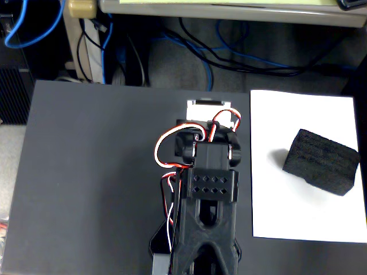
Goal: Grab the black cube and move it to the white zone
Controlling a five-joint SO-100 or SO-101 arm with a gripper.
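Note:
The black cube [321, 161], a rough black foam block with faint grooved rows, lies on the white zone [287, 212], a white paper sheet at the right of the dark grey table. It sits near the sheet's middle, a little to the right, turned at an angle. The black arm [209, 189] reaches up from the bottom edge and is folded at the table's middle, to the left of the sheet and apart from the block. Its wrist end with a white motor [209, 107] points to the far edge. The fingers are hidden, so I cannot tell whether the gripper is open or shut.
Red, white and black wires [166, 154] loop along the arm's left side. Beyond the table's far edge [143, 87] lie blue and black cables [229, 51] on the floor. Bare dark tabletop [86, 183] spreads to the left of the arm.

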